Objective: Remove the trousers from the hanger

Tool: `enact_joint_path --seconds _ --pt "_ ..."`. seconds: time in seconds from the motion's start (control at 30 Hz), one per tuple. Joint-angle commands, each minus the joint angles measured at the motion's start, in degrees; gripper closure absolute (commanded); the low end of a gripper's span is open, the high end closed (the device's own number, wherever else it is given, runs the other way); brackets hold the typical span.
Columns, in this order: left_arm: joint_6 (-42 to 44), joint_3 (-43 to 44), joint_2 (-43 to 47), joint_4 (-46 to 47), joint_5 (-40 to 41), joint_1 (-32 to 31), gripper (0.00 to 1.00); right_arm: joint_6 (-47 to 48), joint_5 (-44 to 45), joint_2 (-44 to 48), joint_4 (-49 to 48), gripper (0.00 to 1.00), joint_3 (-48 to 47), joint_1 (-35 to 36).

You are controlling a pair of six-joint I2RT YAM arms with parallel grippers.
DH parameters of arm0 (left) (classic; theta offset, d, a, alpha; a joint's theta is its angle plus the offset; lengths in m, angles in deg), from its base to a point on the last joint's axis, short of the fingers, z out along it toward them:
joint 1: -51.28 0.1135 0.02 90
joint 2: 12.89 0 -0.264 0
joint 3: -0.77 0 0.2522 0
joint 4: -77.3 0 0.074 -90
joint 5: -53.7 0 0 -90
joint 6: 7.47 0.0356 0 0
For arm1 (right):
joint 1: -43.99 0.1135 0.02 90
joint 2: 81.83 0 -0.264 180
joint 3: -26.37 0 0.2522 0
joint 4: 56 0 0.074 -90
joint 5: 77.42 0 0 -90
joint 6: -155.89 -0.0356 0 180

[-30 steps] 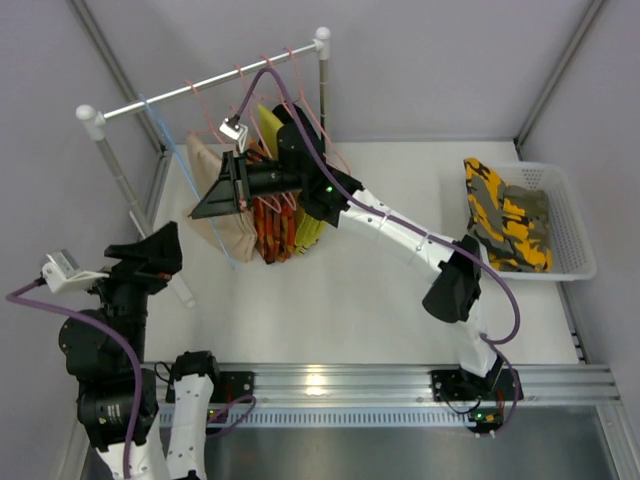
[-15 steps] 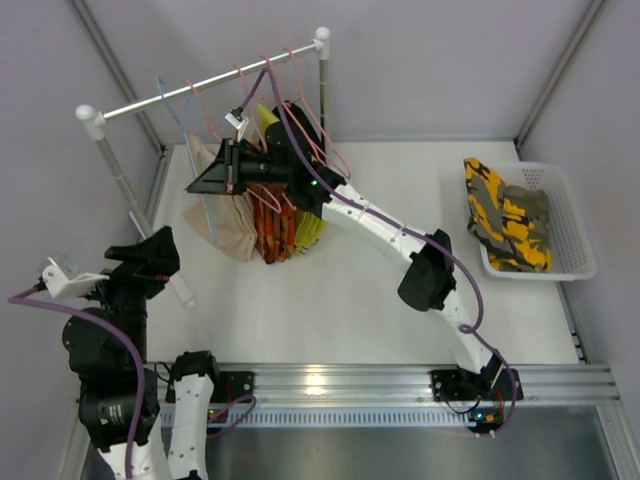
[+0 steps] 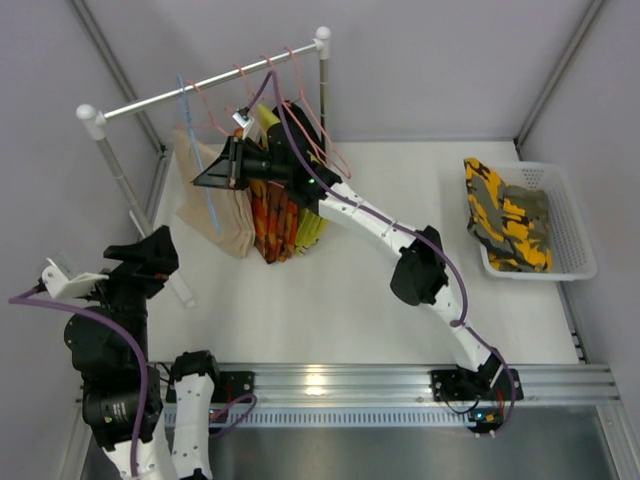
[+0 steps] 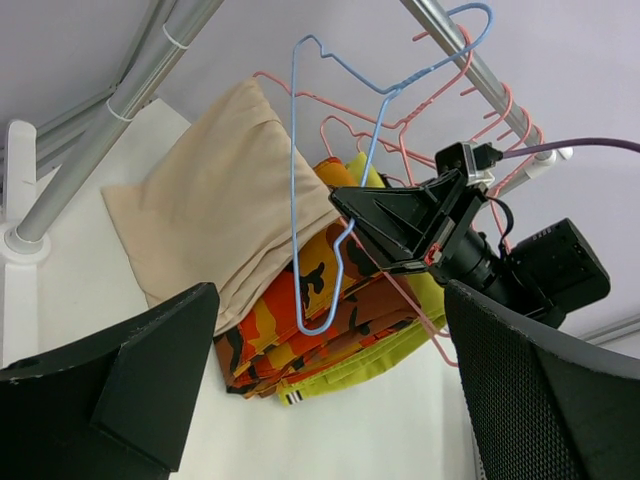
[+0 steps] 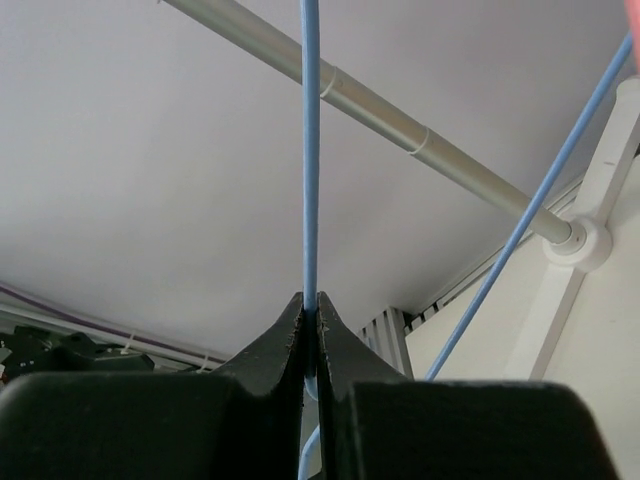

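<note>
The hanger [image 4: 296, 150] is thin wire with a smooth, faintly glossy light-blue coat. The trousers [image 3: 508, 215], at three o'clock in the top view, are matt woven cloth in a white plastic basket [image 3: 570, 205] with lattice walls. The rail [image 5: 380, 118] is satin metal tube, and the right gripper [image 5: 310, 308] is matt black plastic.

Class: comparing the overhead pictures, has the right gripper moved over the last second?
Yes. The right gripper, jaws shut on the hanger, has moved up the view, closer to the rail.
</note>
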Motion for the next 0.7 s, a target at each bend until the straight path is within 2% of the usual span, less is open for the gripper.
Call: enact_joint_path --seconds 0.0,0.07,0.1,0.2,0.27,0.33,0.47,0.5,0.53,0.67 --pt "-0.54 -0.03 -1.35 0.08 -0.62 0.80 0.01 -0.87 0.78 -1.00 -4.30 0.96 -3.39 -1.36" --pt "-0.63 -0.21 -1.35 0.25 -0.62 0.89 0.01 -0.60 0.52 -0.91 -3.86 0.85 -3.39 -1.37" --pt "-0.63 -0.30 -1.61 0.43 -0.97 0.98 0.01 -0.34 0.52 -0.74 -3.68 0.72 -3.39 -1.37" --pt "-0.19 -0.47 -1.96 1.39 -2.99 0.89 0.01 0.01 0.25 -0.12 -2.98 0.64 -2.86 -1.45" --pt "0.51 -0.47 -2.14 2.01 -4.13 0.98 0.01 0.45 0.08 1.19 -2.71 0.64 -1.90 -1.45" --pt "1.30 -0.65 -2.32 2.97 -5.19 0.98 0.01 1.59 0.08 2.25 -2.10 0.56 -0.94 -1.37" --pt "4.11 -1.18 -3.19 3.33 -8.17 0.80 0.01 3.96 0.17 8.03 -0.43 0.24 3.19 -1.54" --pt "4.99 -0.92 -3.63 3.24 -10.09 0.80 0.01 5.19 0.25 9.53 1.23 0.08 4.68 -1.54" --pt "7.08 -0.65 -4.42 2.46 -11.24 0.89 0.01 6.16 0.52 11.20 1.76 0.01 8.18 -1.63" --pt "13.07 3.03 -11.96 -0.97 -17.66 0.89 0.01 12.22 3.15 22.25 4.67 0.01 16.46 -1.98"
